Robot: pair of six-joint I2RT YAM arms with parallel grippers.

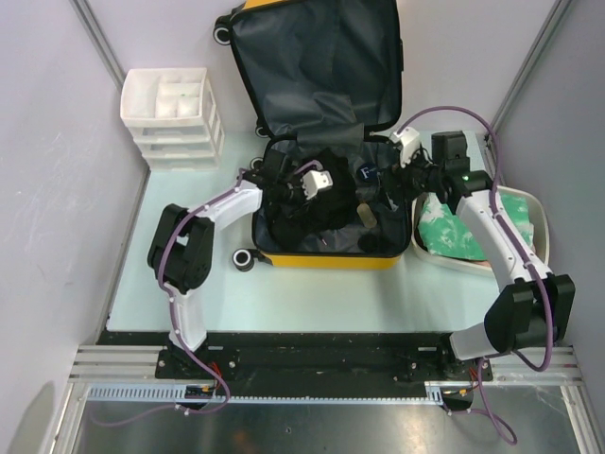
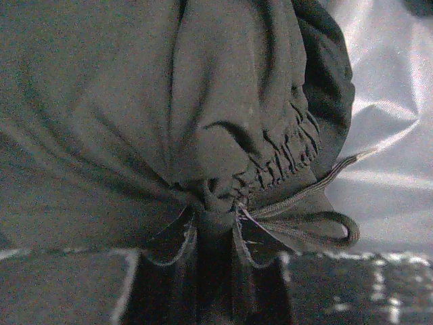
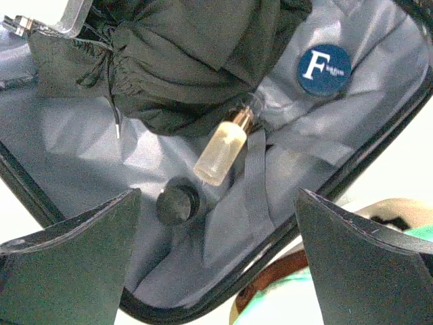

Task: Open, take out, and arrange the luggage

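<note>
There is one open suitcase (image 1: 321, 260), one bundled black garment (image 3: 189, 54), one small bottle (image 3: 221, 154), one round black cap (image 3: 178, 202), one round blue badge (image 3: 324, 69), one white drawer unit (image 1: 170, 113), one white tub (image 1: 539, 203) with one green patterned cloth (image 1: 454, 227), and two robot arms, a left arm (image 1: 232, 203) and a right arm (image 1: 496, 232).

I see my left arm (image 1: 189, 255) folded at the elbow, with the forearm reaching up and to the right and the wrist pitched down. The left gripper (image 2: 215, 233) has its jaws drawn close together, pinching a bunched fold of black garment (image 2: 203, 101) between the fingers (image 2: 162, 284). My right arm (image 1: 496, 236) rises from its base, bends at the elbow and stretches up and to the left, wrist turned inward. The right gripper (image 3: 220, 261) hangs with both fingers spread wide and nothing between them.
</note>
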